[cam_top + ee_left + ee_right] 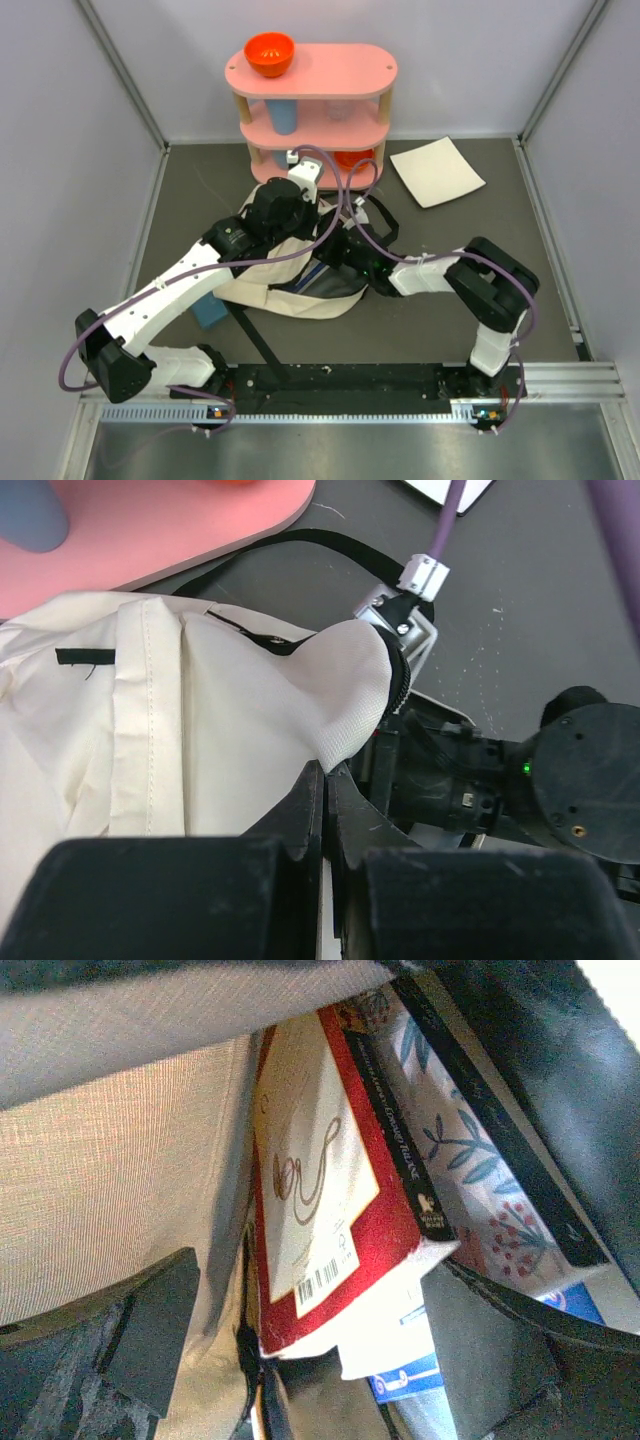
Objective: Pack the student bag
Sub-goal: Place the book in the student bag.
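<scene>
Left tool (325, 815) was pinched shut on a cream fabric edge of the student bag (270, 290). The bag lay mid-counter (440, 320), before the pink shelf (330, 70). Right tool (315, 1310) was inside the bag, jaws wide apart either side of a red book (330, 1190). Barcode visible; spine lettering unreadable. Floral cover (470, 1150) lay beside it.

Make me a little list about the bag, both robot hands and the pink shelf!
bag: student bag, cream, lying on the dark table
left gripper: shut, pinching the bag's edge
right gripper: inside the bag, fingers apart around a red book
shelf: pink shelf, with an orange bowl on top
also: white sheet lying flat beside the shelf
</scene>
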You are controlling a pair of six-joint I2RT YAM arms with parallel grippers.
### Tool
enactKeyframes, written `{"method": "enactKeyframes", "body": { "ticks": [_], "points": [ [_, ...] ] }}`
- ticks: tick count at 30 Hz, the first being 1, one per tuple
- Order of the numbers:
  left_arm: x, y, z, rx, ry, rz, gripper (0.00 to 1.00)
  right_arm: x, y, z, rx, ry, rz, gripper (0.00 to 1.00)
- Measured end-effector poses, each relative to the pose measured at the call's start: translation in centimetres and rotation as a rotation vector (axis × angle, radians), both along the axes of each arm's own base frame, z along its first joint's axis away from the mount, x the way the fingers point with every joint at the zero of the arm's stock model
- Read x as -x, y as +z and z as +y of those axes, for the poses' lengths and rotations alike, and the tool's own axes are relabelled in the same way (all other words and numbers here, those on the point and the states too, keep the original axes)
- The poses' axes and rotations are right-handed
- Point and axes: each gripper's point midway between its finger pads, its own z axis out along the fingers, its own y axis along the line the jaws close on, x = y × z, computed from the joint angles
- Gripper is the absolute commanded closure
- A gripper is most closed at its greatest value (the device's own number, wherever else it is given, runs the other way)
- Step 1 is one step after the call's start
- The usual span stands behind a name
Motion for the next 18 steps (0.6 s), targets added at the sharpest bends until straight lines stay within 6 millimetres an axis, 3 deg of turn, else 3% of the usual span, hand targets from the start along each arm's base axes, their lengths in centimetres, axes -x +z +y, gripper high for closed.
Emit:
{"method": "enactKeyframes", "body": {
  "ticks": [5, 10, 16, 18],
  "points": [
    [0.0, -0.1, 0.0, 0.000, 0.001, 0.002, 1.00, 0.7, 0.0, -1.7, 0.083, -0.014, -0.007, 0.09],
    [0.0, -0.2, 0.1, -0.002, 0.005, 0.004, 1.00, 2.2, 0.4, -5.5, 0.204, -0.048, -0.030, 0.09],
    [-0.1, -0.1, 0.4, 0.000, 0.016, -0.003, 1.00, 3.0, 5.6, -10.1, 0.298, -0.120, -0.174, 0.09],
    [-0.1, -0.1, 0.5, 0.001, 0.019, -0.005, 1.00, 3.0, 6.6, -11.5, 0.336, -0.151, -0.211, 0.06]
  ]
}}
